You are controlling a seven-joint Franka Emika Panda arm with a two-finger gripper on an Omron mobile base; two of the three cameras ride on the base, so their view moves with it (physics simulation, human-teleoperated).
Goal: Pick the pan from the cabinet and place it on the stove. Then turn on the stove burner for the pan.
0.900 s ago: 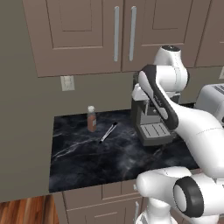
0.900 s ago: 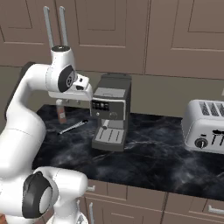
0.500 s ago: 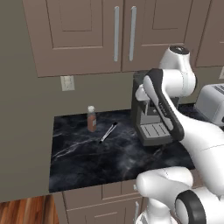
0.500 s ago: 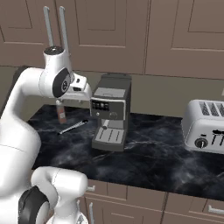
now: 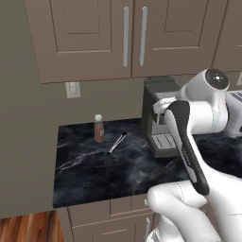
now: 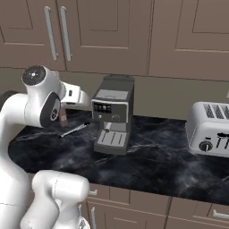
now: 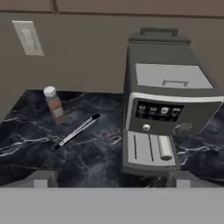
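The cabinet point(image 5: 94, 38) hangs above the counter with both panelled doors shut and two long silver bar handles point(image 6: 53, 31) side by side. The pan and the stove are out of view. My gripper point(image 7: 111, 179) hovers low over the black marble counter point(image 7: 87, 162), facing the wall. Its fingertips point(image 7: 41, 177) stand wide apart with nothing between them, so it is open. In the base views my white hand point(image 6: 74, 95) sits just left of the coffee machine point(image 6: 112, 116), well below the cabinet doors.
A grey coffee machine point(image 7: 168, 109) stands on the counter ahead to the right. A small spice bottle point(image 7: 54, 104) and a thin pen-like utensil point(image 7: 76, 130) lie to its left. A toaster point(image 6: 210, 129) stands at the right. A wall socket point(image 5: 72, 89) is on the backsplash.
My arm's upper joint has swung sideways and sunk lower, away from the coffee machine. The things on the counter and the cabinet doors have stayed as they were.
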